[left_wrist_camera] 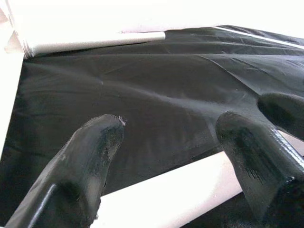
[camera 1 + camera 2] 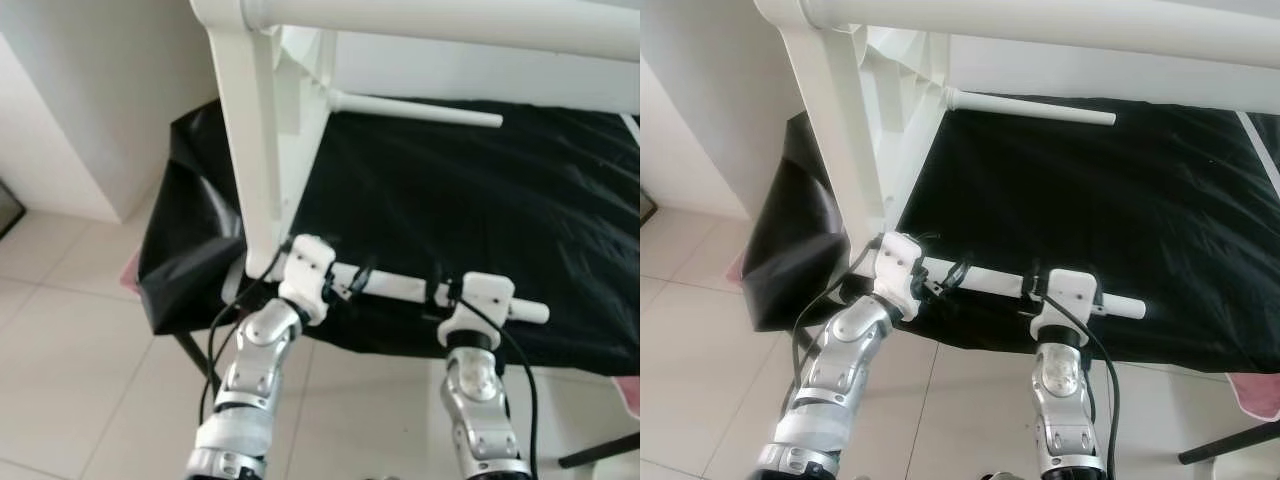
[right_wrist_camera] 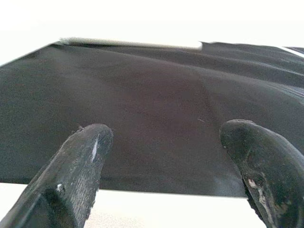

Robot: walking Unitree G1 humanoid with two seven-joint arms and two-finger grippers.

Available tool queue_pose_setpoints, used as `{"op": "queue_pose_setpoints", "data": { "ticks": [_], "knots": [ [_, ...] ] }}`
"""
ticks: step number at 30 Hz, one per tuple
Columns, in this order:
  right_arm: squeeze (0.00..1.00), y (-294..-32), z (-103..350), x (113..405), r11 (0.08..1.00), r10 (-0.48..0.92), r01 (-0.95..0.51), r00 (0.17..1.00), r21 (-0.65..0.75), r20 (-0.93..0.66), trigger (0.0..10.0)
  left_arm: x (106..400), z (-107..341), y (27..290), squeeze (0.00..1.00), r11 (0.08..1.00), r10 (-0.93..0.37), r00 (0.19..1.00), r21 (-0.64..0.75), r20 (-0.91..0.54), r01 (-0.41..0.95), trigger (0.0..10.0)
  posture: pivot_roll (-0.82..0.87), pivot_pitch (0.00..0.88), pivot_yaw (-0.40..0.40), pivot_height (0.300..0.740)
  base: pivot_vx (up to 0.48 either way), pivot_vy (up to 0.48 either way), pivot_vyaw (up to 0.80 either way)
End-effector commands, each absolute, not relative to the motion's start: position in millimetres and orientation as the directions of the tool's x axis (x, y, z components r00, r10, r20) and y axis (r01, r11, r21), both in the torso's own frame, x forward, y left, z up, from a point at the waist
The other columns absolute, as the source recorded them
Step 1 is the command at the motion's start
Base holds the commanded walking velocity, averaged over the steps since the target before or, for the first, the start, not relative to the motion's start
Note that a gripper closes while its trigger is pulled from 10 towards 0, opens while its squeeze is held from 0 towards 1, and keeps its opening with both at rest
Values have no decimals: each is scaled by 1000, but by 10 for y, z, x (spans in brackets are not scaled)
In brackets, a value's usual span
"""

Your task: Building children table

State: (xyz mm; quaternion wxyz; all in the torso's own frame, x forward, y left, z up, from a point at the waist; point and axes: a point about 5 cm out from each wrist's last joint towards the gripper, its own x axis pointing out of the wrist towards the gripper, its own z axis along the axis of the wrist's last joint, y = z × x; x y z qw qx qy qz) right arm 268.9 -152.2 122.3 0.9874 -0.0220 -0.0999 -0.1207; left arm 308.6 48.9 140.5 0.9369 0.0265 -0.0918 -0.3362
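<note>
The children's table, a white frame, lies tipped on a black-draped work surface, its panel rising toward 12 o'clock and 1 rod leg already sticking out toward 3 o'clock at the back. A 2nd white leg lies along the near edge, running from the frame's corner at about 9 o'clock out to 3 o'clock, and both grippers are above it: the left gripper just beside the corner joint, the right gripper further toward the free end. Each wrist view shows 2 black fingers standing apart with the white rod crossing low between them, so the open jaws lie across above the leg; they do not pinch it. Neither gripper holds the rod; whether it stays in the frame by itself or its end is still being lined up with the socket I cannot tell. The black sheet hangs loosely over the edge at 9 o'clock, above pale floor tiles, with a white wall at 10 o'clock and a dark stand leg at 4 o'clock.
</note>
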Motion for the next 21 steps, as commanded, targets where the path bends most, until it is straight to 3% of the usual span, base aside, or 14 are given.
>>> {"op": "queue_pose_setpoints", "data": {
  "ticks": [1,3,9,12,15,21],
  "knots": [
    [0,-1513,1245,2715,977,-197,209,957,-31,212,10000,3116,1393,583,0,875,-484,859,93,168,475,10000,12,47,-17,740,0,0,0],
    [0,-1585,1277,2760,977,-194,208,956,-45,222,10000,3096,1336,560,0,837,-545,829,125,120,533,10000,30,34,-33,740,0,0,0],
    [0,-1703,1328,2825,970,-215,236,946,-62,242,10000,3131,1238,548,0,830,-550,834,132,28,543,10000,41,22,-43,740,0,0,0],
    [0,-1735,1410,2882,967,-217,245,935,-68,280,10000,3265,1329,516,0,895,-446,895,-10,13,446,10000,49,7,-50,740,0,0,0],
    [0,-1705,1495,2905,971,-193,228,928,-76,318,10000,3330,1453,414,0,885,-440,897,-156,34,439,10000,58,0,-55,740,0,0,0],
    [0,-1620,1608,2881,967,-137,208,912,-148,387,10000,3393,1544,347,0,858,-438,898,-276,48,433,10000,52,0,-50,740,0,0,0]
  ]
}}
